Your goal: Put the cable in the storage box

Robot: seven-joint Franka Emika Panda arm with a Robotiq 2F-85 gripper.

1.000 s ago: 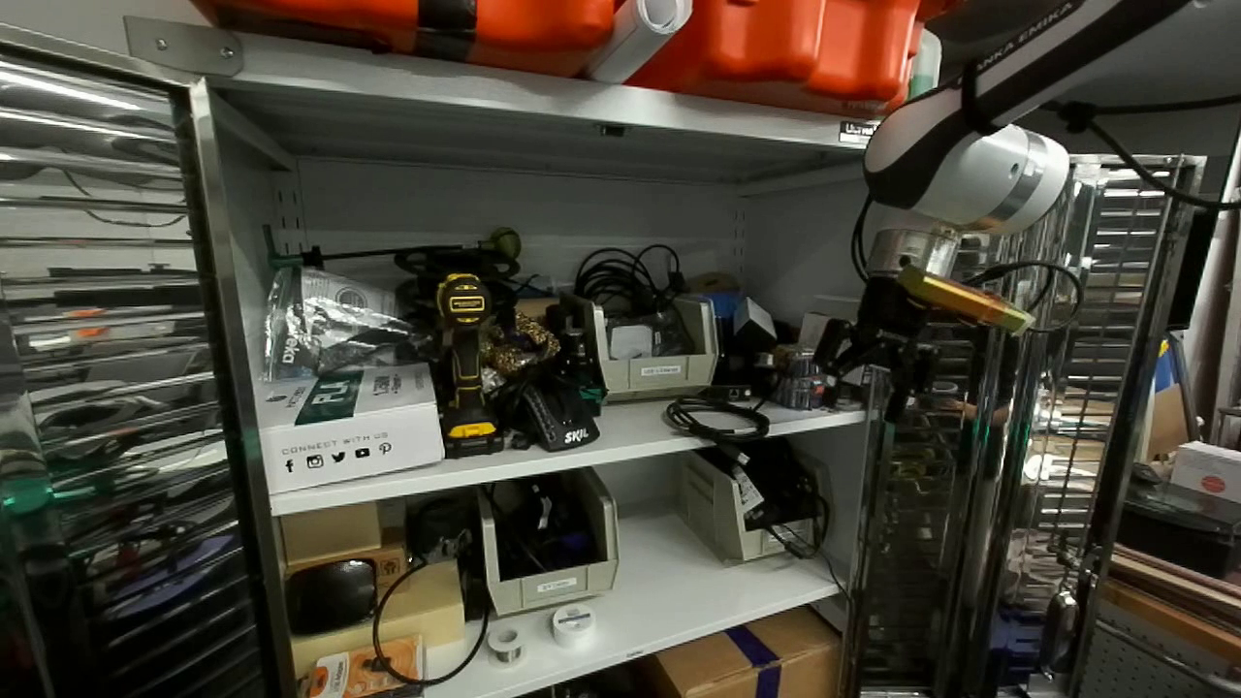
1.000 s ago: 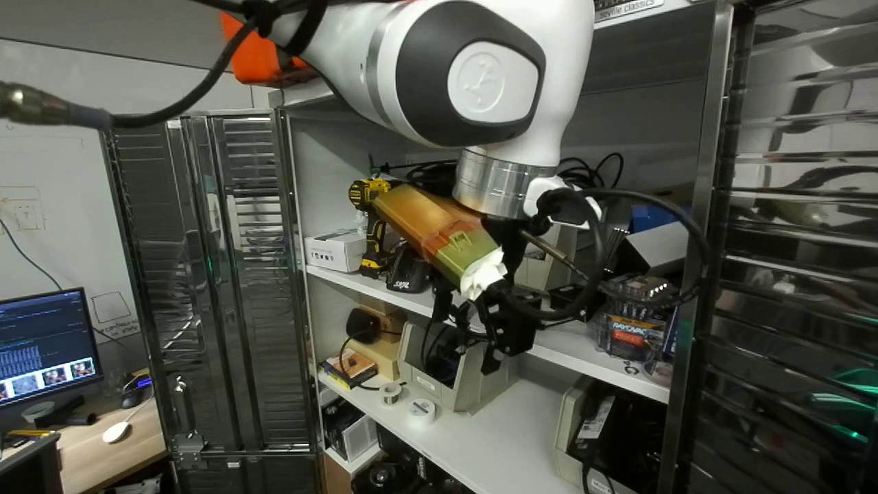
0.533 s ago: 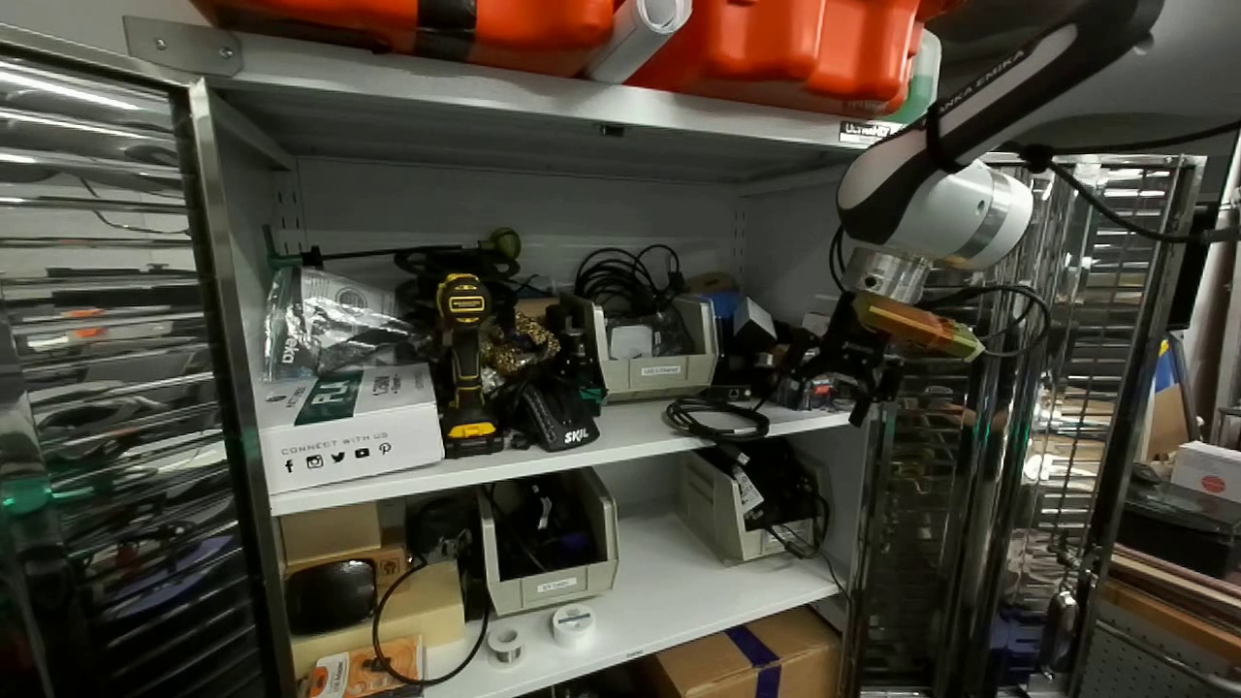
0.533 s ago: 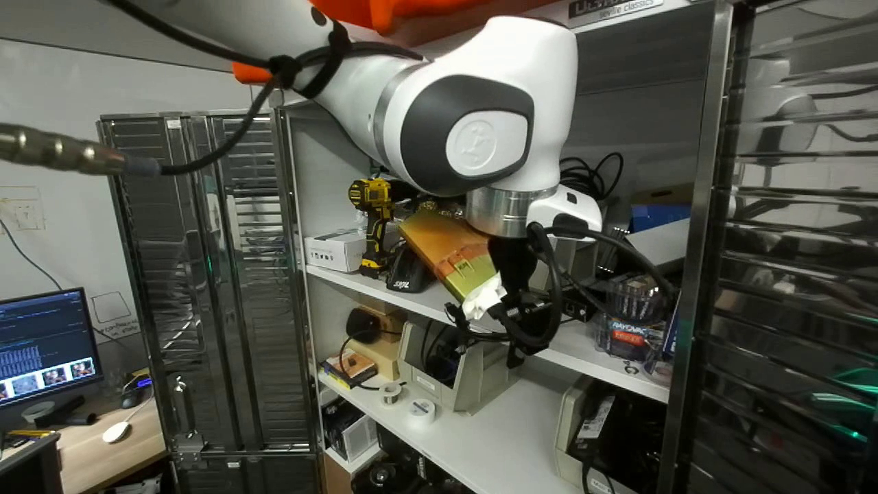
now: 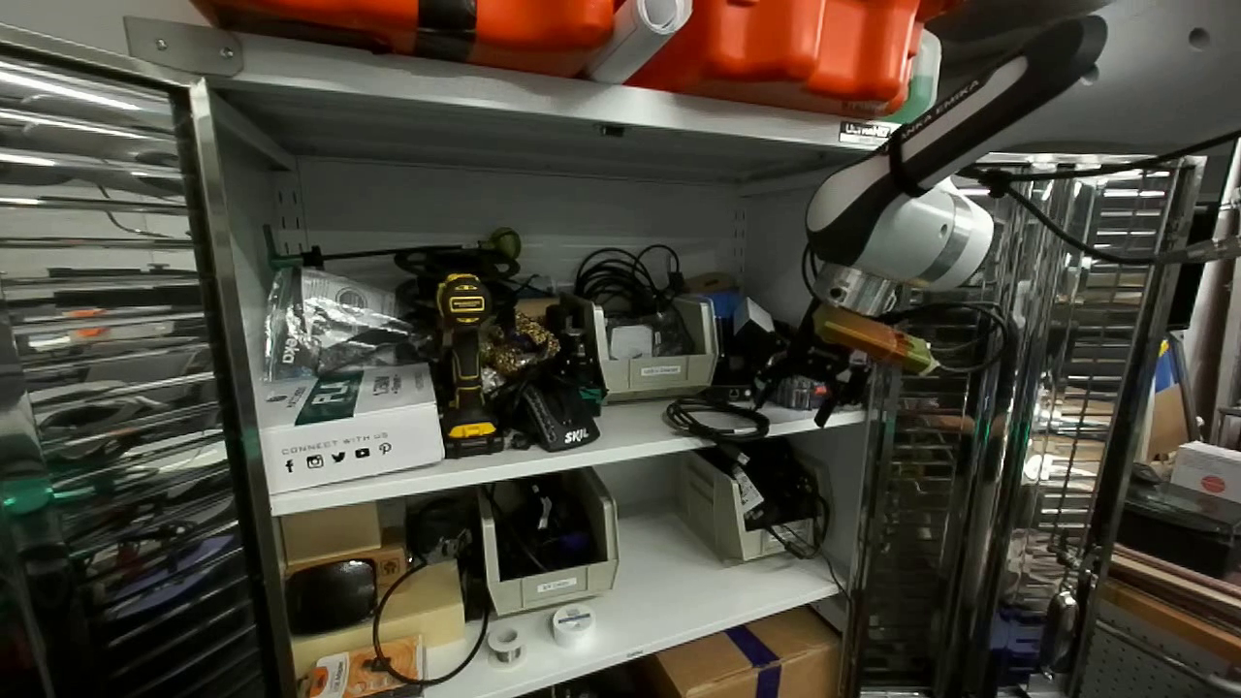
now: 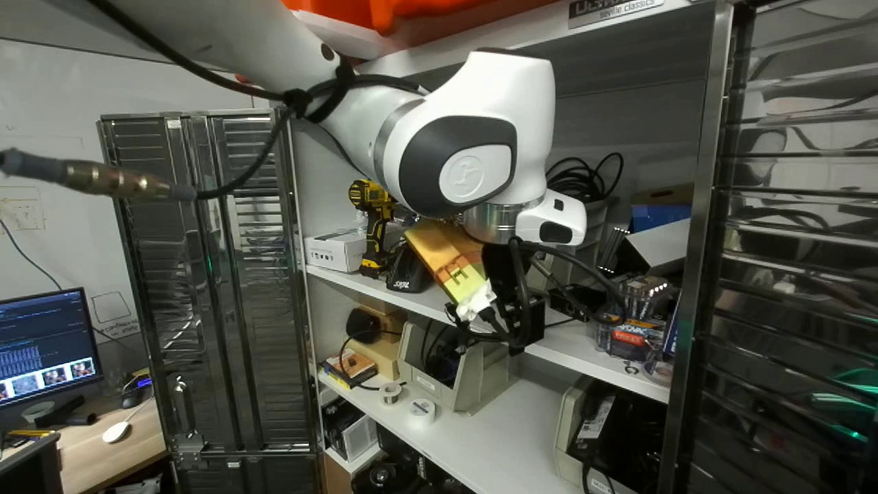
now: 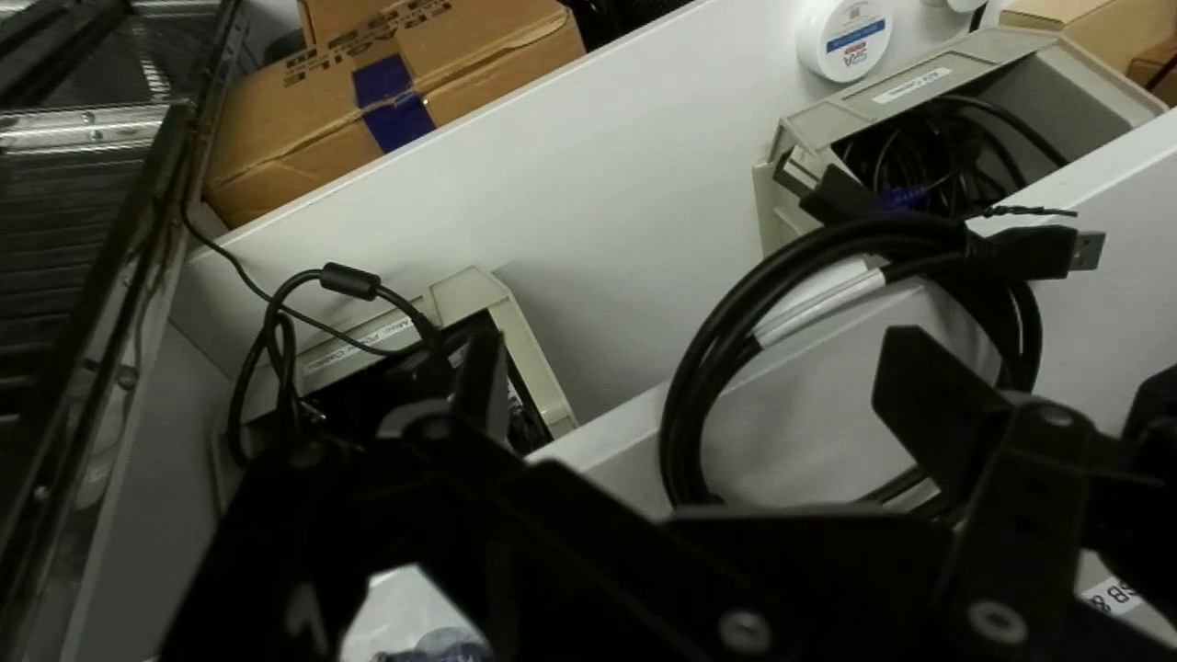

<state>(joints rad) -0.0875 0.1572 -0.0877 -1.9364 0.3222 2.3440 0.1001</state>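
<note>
The cable is a coiled black cord lying on the upper shelf, its loop reaching over the front edge. In the wrist view the cable shows a USB plug, and part of it is hidden behind a finger. Light-grey bins fit the storage box: one on the upper shelf, and two on the lower shelf, left and right. I cannot tell which is meant. My gripper is open and empty, right of the coil in that exterior view. In the wrist view the coil shows between the fingertips, beyond them.
Batteries in a clear pack stand near the gripper on the upper shelf. A drill and a white box stand farther along. Metal cabinet doors flank the opening. White spools sit on the lower shelf.
My gripper has moved left and down in an exterior view, closer to the coiled cable. It stays open. The cable and bins have not visibly moved.
</note>
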